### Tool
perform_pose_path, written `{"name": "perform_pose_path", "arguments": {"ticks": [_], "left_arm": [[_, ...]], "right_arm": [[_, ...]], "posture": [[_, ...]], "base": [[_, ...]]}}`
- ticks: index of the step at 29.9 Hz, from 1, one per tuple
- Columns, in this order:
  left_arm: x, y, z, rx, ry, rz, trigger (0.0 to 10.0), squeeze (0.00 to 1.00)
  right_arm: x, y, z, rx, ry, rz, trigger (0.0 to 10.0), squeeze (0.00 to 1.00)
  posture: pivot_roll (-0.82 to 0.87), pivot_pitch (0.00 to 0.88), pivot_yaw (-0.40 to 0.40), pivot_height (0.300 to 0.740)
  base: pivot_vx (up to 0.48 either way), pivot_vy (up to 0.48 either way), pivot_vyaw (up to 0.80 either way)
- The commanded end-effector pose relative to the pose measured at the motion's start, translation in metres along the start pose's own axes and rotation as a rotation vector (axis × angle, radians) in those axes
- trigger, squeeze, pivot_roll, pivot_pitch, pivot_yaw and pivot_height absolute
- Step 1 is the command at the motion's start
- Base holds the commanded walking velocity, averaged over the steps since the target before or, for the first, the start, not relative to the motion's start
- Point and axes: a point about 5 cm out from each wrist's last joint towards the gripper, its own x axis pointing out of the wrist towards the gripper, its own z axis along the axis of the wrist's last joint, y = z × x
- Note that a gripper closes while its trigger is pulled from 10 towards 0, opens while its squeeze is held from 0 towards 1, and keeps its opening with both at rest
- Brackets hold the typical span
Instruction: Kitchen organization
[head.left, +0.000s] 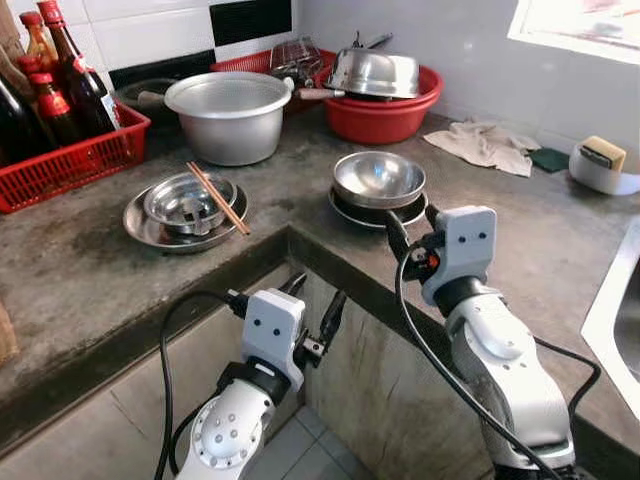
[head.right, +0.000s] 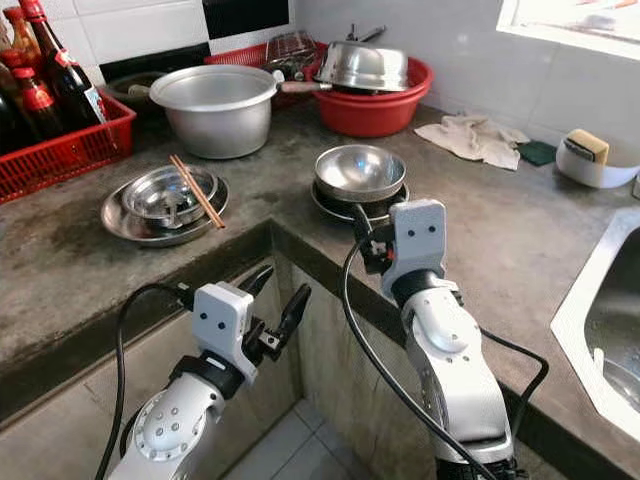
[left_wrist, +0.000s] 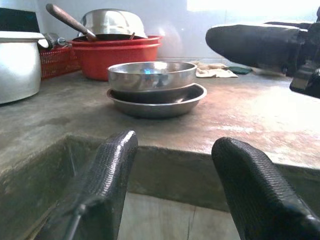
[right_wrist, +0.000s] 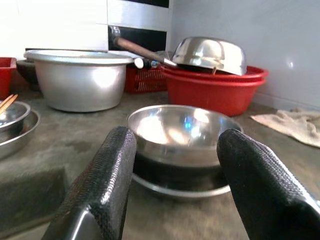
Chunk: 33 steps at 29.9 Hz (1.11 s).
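Concrete corner countertop (head.left: 520, 250) seen from the robot's head, with both arms raised before it. The right gripper (head.left: 412, 228) hovers over the counter's near edge, its two black fingers spread wide and holding nothing, pointed at a steel bowl (head.left: 378, 178) that sits nested in a shallow steel plate (head.left: 372, 212) just beyond the fingertips. The left gripper (head.left: 312, 305) hangs lower, in front of the counter's inner corner and slightly above the level of its edge, fingers likewise parted and empty. To the left of the bowl, well apart, lies a second stack of steel dishes (head.left: 185, 210) with a pair of chopsticks (head.left: 218, 198) laid across its rim. Farther back stand a large aluminium pot (head.left: 229, 115), a red basin (head.left: 385, 110) holding an overturned steel bowl (head.left: 374, 72), and a red basket (head.left: 70, 160) of dark bottles (head.left: 75, 75) at far left. On the right rest a crumpled cloth (head.left: 487, 145), a white dish with a sponge (head.left: 603, 152), and the rim of a sink (head.left: 610, 320).
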Motion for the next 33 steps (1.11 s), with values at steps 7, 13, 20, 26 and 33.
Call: {"name": "perform_pose_path", "arguments": {"ticks": [7,13,20,26,33], "left_arm": [[0.001,0.000,0.001,0.018,-0.007,-0.004,10.0,0.00],[0.002,0.000,0.003,-0.007,-0.022,-0.004,10.0,0.00],[0.002,0.000,0.001,-0.011,-0.003,0.005,10.0,0.00],[0.000,-0.005,-0.002,-0.021,0.010,-0.025,10.0,0.00],[-0.008,-0.016,-0.007,-0.033,0.030,-0.088,10.0,0.00]], "right_arm": [[0.002,-0.003,0.005,0.002,-0.026,-0.008,10.0,0.00],[0.004,-0.002,0.009,0.011,-0.043,0.001,10.0,0.00],[0.012,-0.005,0.018,0.011,-0.065,0.001,10.0,0.00],[0.034,-0.016,0.023,-0.017,-0.018,-0.027,10.0,0.00],[0.064,-0.020,0.015,0.016,0.140,-0.039,10.0,1.00]], "posture": [[0.16,0.069,-0.035,0.740],[0.16,0.068,-0.035,0.740],[0.16,0.071,-0.035,0.740],[0.16,0.075,-0.037,0.740],[0.17,0.088,-0.053,0.740]], "base": [[0.306,0.000,0.00],[0.248,0.000,0.00],[0.000,0.000,0.00],[0.000,0.000,0.00],[0.000,0.000,0.00]]}}
